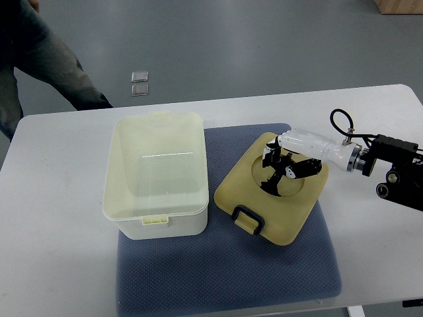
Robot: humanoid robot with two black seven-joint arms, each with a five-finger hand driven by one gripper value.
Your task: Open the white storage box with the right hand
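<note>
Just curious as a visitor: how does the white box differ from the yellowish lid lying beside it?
The white storage box stands open and deep; the lid lies flat and shallow. The box looks paler, the lid more yellow. The lid has a dark handle and the right robot hand over it; the box is untouched. Both rest on the blue mat.

The right robot hand (285,170) has slim black jointed fingers on a glossy white, tapering forearm shell, joined by a silver metal collar to a black boxy arm segment with a looping black cable.
</note>
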